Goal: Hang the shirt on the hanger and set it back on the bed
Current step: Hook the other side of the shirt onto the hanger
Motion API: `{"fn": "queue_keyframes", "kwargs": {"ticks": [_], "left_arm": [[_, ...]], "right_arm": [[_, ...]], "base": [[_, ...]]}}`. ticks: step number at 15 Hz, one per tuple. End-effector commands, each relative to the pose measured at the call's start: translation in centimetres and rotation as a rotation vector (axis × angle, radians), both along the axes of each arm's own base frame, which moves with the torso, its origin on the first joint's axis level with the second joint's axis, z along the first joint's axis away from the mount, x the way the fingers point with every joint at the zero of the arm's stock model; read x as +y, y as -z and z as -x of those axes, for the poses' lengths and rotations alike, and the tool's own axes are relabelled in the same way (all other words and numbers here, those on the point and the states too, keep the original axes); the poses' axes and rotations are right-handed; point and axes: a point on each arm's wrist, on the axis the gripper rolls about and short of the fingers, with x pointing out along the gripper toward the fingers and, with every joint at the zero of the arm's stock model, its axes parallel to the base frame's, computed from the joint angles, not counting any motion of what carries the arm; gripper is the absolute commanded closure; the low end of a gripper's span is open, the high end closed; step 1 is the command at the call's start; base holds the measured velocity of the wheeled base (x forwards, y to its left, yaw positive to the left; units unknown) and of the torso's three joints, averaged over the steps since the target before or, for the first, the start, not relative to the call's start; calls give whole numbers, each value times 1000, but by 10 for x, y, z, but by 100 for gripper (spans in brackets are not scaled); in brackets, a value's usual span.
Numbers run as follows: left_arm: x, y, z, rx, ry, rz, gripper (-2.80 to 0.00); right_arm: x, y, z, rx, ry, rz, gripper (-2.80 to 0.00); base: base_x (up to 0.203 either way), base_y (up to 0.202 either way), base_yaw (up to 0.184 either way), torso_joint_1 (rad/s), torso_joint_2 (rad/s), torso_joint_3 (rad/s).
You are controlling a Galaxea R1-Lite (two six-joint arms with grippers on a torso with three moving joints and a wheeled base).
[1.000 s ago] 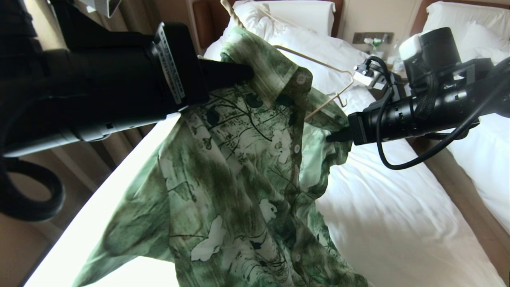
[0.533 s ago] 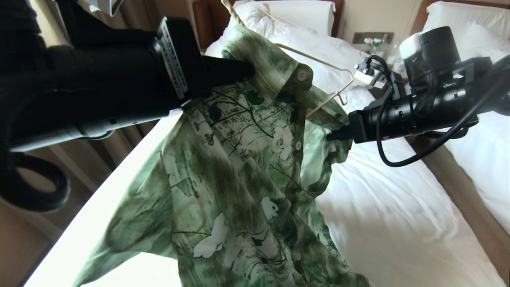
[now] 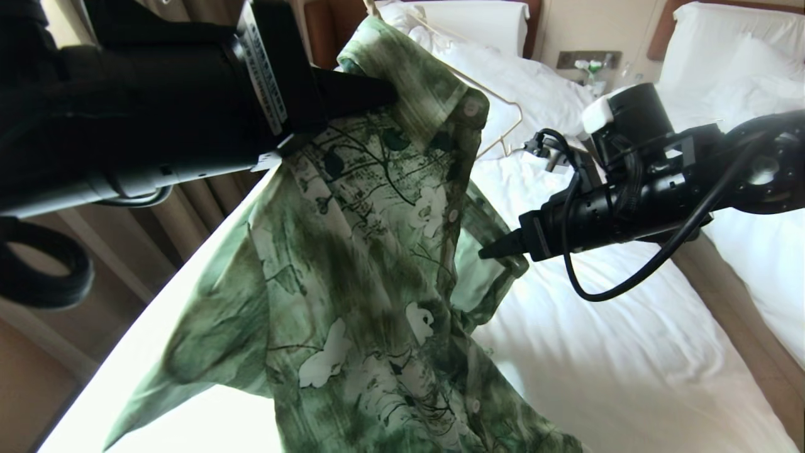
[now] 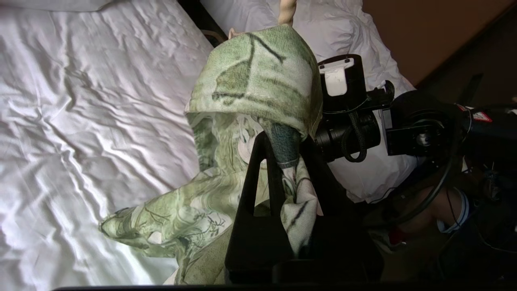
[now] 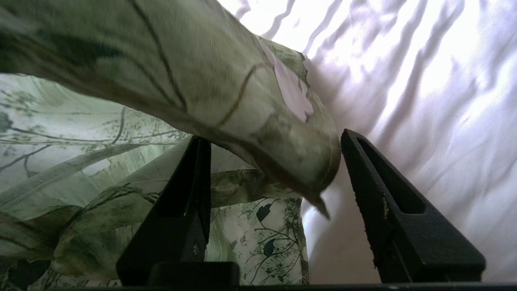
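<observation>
Left gripper (image 3: 377,100), at far left, clamped on the collar region of the green short-sleeved shirt with white flowers and dark leaves (image 3: 365,270), holding it up above the white-sheeted bed (image 3: 629,352). Thin cream hanger (image 3: 503,129) projects from the shirt's far right shoulder, its hook (image 4: 286,6) above the fabric. Right gripper (image 5: 274,178), at the shirt's right edge, jaws apart with a loose fabric fold between them, gripping nothing. Risk: with only one side held, the uncovered hanger arm may slip from the shirt or tilt as the garment sags.
</observation>
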Motion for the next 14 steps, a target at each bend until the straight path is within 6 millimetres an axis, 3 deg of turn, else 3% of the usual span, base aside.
{"fn": "queue_keyframes", "kwargs": {"ticks": [1,8,14], "left_arm": [[0,0,0,-1,-3,3,0],[6,-5,-4,-32,-34,-4,0],[8,-9,-3,-41,-34,4,0]], "right_arm": [[10,10,2,31,-29,13,-280],[16,33,1,17,-41,7,-280],[40,42,-7,-27,-63,-52,-280]], "base": [[0,0,0,0,0,0],[0,0,0,0,0,0],[0,0,0,0,0,0]]}}
